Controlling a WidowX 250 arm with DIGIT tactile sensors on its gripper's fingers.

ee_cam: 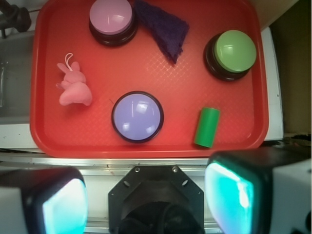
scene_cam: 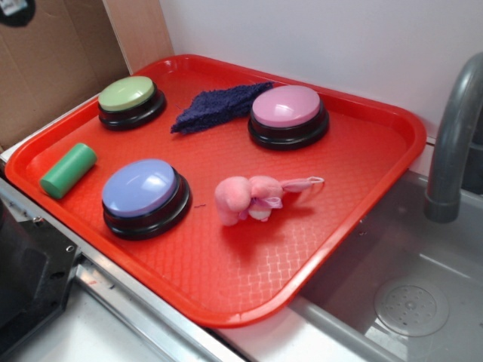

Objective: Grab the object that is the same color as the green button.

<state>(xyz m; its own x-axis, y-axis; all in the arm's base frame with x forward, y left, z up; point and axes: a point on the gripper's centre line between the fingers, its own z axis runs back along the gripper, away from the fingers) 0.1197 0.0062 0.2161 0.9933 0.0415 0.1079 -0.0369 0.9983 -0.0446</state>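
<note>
One red tray (scene_cam: 392,128) beside grey sink (scene_cam: 423,302).

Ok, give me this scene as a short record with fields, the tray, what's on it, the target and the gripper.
tray: red tray beside a sink
buttons: green button, pink button, lilac button
target: green cylinder, lying on its side near the tray edge, untouched
other items: pink plush bunny, dark blue cloth
gripper: gripper open, above the tray's near edge, holding nothing

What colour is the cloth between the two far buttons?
Dark blue-purple cloth; clearest in the exterior view.
</note>
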